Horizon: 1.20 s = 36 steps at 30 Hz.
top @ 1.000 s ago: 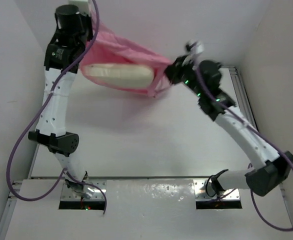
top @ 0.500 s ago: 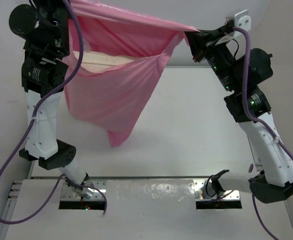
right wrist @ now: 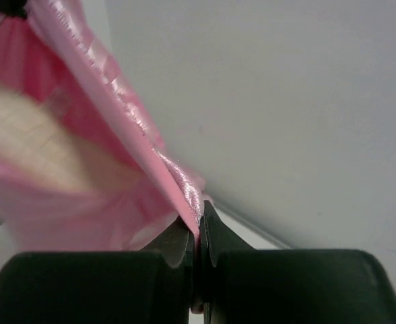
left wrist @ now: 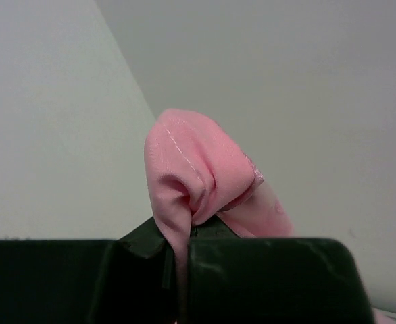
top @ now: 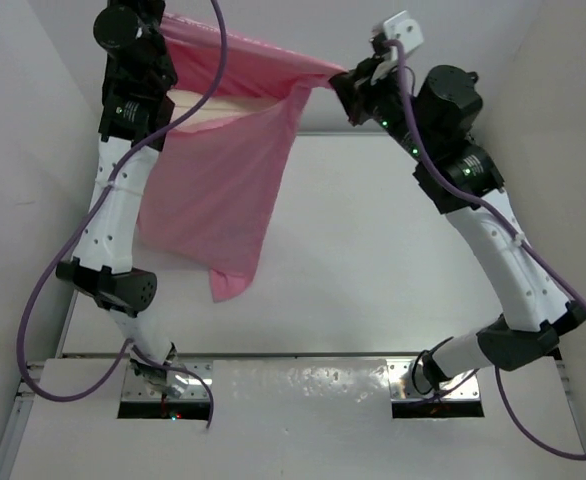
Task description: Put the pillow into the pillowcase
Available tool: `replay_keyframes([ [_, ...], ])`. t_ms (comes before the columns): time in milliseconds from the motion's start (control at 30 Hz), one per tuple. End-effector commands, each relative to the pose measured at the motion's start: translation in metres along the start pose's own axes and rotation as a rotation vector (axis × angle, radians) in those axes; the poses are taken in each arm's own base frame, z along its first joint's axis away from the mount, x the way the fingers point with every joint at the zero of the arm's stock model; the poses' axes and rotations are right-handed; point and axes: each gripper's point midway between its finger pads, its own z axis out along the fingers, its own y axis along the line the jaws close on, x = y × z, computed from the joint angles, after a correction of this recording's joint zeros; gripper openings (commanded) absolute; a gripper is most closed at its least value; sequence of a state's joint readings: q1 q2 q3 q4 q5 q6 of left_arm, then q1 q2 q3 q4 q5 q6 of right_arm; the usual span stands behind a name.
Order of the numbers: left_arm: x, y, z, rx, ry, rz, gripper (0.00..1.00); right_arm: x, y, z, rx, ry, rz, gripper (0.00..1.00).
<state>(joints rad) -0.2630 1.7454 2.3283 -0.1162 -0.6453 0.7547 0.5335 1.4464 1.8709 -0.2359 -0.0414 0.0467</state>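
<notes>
The pink satin pillowcase [top: 218,190] hangs in the air, stretched by its upper edge between both raised grippers, its lower corner dangling above the table. The cream pillow [top: 213,108] shows inside its open top, near the left arm. My left gripper [top: 163,30] is shut on the left end of the edge; a pink fold [left wrist: 191,169] bulges from its shut jaws. My right gripper [top: 345,82] is shut on the right end; the shiny hem [right wrist: 164,162] runs into its jaws, with the blurred pillow [right wrist: 29,145] behind the fabric.
White walls stand close behind and to both sides of the raised arms. The white table [top: 373,260] lies below, with metal rails [top: 493,210] along its sides. The arm bases [top: 158,385] sit at the near edge.
Both arms rose and lifted the pillowcase with the pillow higher. The fabric then unfurled and hangs down. Since half a second ago the grippers have drawn closer together.
</notes>
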Motion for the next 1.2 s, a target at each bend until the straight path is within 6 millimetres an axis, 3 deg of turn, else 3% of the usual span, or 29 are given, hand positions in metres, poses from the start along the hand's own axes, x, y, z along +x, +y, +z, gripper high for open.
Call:
replay_keyframes([
  [0,-0.015,0.127,-0.006,-0.359,-0.049,-0.17,0.0,-0.024,0.007,-0.01,0.011,-0.035,0.006,0.0],
  [67,-0.017,0.12,-0.003,-0.325,-0.064,-0.209,0.0,-0.021,0.009,-0.009,0.007,-0.02,0.021,0.0],
  [133,-0.01,0.099,0.004,-0.251,-0.05,-0.205,0.0,-0.027,-0.021,-0.012,0.082,-0.034,0.073,0.0],
  [167,-0.009,0.081,0.009,-0.173,-0.058,-0.204,0.0,-0.027,-0.037,-0.014,0.125,-0.034,0.089,0.0],
  [200,0.001,0.061,0.012,-0.124,-0.034,-0.19,0.0,-0.026,-0.072,-0.021,0.207,-0.035,0.103,0.0],
  [267,0.006,0.025,0.011,-0.028,-0.014,-0.2,0.0,-0.021,-0.103,-0.031,0.29,-0.023,0.163,0.0],
  [300,0.012,0.007,0.013,0.011,0.003,-0.207,0.0,-0.024,-0.133,-0.043,0.367,-0.032,0.171,0.0],
  [333,0.015,-0.009,0.011,0.054,0.018,-0.212,0.0,-0.026,-0.145,-0.053,0.404,-0.037,0.2,0.0],
  [367,0.01,-0.031,0.008,0.117,0.006,-0.252,0.0,-0.031,-0.169,-0.069,0.474,-0.05,0.199,0.0],
  [433,-0.002,-0.051,0.003,0.177,-0.012,-0.288,0.0,-0.053,-0.183,-0.095,0.538,-0.1,0.192,0.0],
  [467,-0.013,-0.076,-0.004,0.24,-0.027,-0.304,0.0,-0.066,-0.194,-0.112,0.605,-0.132,0.169,0.0],
  [500,-0.021,-0.087,-0.009,0.268,-0.042,-0.314,0.0,-0.076,-0.207,-0.13,0.668,-0.143,0.121,0.0],
  [533,-0.036,-0.09,-0.015,0.285,-0.072,-0.339,0.0,-0.093,-0.205,-0.146,0.701,-0.175,0.091,0.0],
  [567,-0.049,-0.113,-0.026,0.344,-0.092,-0.36,0.0,-0.114,-0.204,-0.161,0.735,-0.215,0.052,0.0],
  [600,-0.064,-0.113,-0.031,0.355,-0.124,-0.389,0.0,-0.123,-0.207,-0.174,0.787,-0.218,0.008,0.0],
  [667,-0.085,-0.135,-0.045,0.415,-0.162,-0.439,0.0,-0.161,-0.196,-0.201,0.824,-0.305,-0.05,0.0],
  [700,-0.104,-0.13,-0.053,0.424,-0.197,-0.502,0.0,-0.177,-0.188,-0.213,0.825,-0.346,-0.068,0.0],
  [800,-0.124,-0.132,-0.058,0.431,-0.234,-0.606,0.0,-0.213,-0.168,-0.237,0.807,-0.466,-0.1,0.0],
  [867,-0.13,-0.129,-0.059,0.432,-0.246,-0.648,0.0,-0.226,-0.153,-0.239,0.743,-0.523,-0.089,0.0],
  [967,-0.111,-0.139,-0.049,0.429,-0.203,-0.629,0.0,-0.223,-0.115,-0.207,0.452,-0.547,0.012,0.0],
  [1000,-0.097,-0.135,-0.038,0.411,-0.176,-0.631,0.0,-0.208,-0.099,-0.187,0.31,-0.498,0.047,0.0],
  [1033,-0.074,-0.148,-0.03,0.415,-0.123,-0.604,0.0,-0.205,-0.089,-0.171,0.198,-0.504,0.139,0.0],
  [1067,-0.049,-0.147,-0.016,0.41,-0.077,-0.595,0.0,-0.194,-0.082,-0.157,0.113,-0.478,0.195,0.0],
  [1100,-0.031,-0.15,-0.01,0.421,-0.041,-0.58,0.0,-0.166,-0.071,-0.137,-0.016,-0.396,0.261,0.0],
  [1133,0.004,-0.17,-0.008,0.456,0.041,-0.542,0.0,-0.16,-0.066,-0.123,-0.109,-0.401,0.374,0.0],
  [1167,0.029,-0.173,0.001,0.493,0.078,-0.533,0.0,-0.144,-0.064,-0.113,-0.168,-0.368,0.443,0.0],
])
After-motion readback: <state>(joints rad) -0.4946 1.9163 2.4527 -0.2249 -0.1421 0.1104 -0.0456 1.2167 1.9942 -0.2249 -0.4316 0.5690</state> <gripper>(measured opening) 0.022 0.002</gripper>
